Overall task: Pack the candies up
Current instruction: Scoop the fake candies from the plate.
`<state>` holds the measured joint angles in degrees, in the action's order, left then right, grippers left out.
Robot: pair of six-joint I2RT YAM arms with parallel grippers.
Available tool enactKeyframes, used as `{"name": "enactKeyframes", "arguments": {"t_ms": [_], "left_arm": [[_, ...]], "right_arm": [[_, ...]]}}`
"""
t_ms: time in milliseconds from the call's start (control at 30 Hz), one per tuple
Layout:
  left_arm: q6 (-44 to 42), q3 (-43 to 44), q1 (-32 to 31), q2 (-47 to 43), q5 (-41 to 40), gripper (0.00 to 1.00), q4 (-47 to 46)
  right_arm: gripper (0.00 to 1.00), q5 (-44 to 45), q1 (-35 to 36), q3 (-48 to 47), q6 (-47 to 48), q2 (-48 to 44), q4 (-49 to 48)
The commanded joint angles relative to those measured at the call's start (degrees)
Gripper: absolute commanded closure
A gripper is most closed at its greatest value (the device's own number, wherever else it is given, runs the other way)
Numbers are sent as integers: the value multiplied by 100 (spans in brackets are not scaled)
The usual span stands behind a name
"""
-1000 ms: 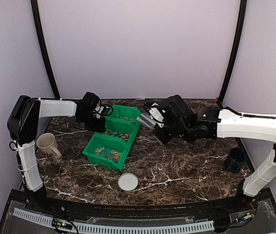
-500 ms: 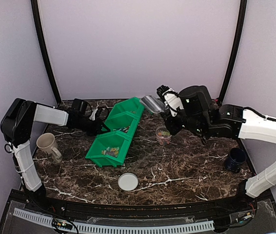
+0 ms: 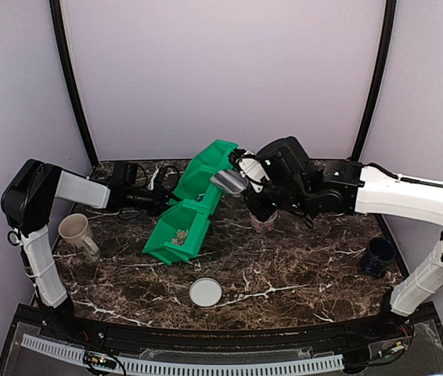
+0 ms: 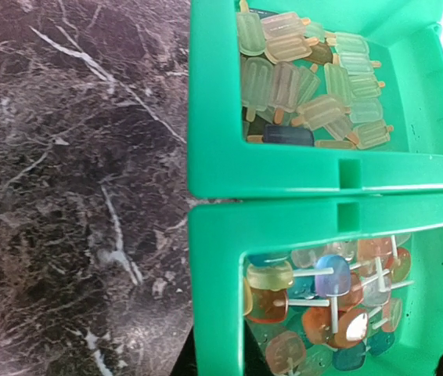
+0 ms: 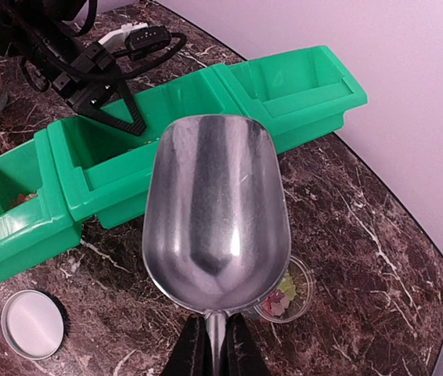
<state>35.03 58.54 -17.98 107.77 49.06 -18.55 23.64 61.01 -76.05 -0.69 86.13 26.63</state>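
Observation:
The candies lie in the green three-compartment bin [image 3: 192,204]: pale popsicle shapes [image 4: 307,86] in one compartment, mixed orange, gold and blue ones [image 4: 331,301] in the one beside it. My left gripper [image 3: 161,202] is shut on the bin's rim [image 4: 215,258] and holds the bin tipped up on its long side. My right gripper [image 5: 214,345] is shut on the handle of an empty metal scoop [image 5: 215,211], which hovers beside the bin [image 5: 206,129], above a small clear cup [image 5: 289,292] with a few candies in it. The cup also shows in the top view [image 3: 264,220].
A round white lid [image 3: 205,292] lies near the front. A beige mug [image 3: 77,233] stands at the left and a dark blue mug [image 3: 378,255] at the right. Dark marble table [image 3: 300,274]; lilac walls behind.
The left gripper has tipped the bin up steeply and candies slid to its low side. The right arm swung the scoop up over the cup, then down and left toward the bin.

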Motion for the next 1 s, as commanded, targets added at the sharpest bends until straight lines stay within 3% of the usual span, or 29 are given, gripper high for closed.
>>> {"name": "enactKeyframes", "arguments": {"t_ms": [0,67,200,367,667,967], "left_arm": [[141,316,-6,-221,542,100,-219],[-577,552,-49,-274,90,100,673],[-977,736,-72,-326,-447,100,1292],[-1670,1084,-195,-392,-1687,100,2328],[-2176,1310,-549,-427,-2284,100,2826],[-2354,1496,-673,-518,-3050,100,3217]], "right_arm": [[100,-36,9,-165,64,-211,-159],[100,-51,7,-124,44,-221,-176],[100,-110,9,-146,63,-174,-87],[100,-449,12,-467,201,115,451],[100,-371,16,-1346,422,1166,1720],[100,-388,13,-2039,593,1905,2397]]}}
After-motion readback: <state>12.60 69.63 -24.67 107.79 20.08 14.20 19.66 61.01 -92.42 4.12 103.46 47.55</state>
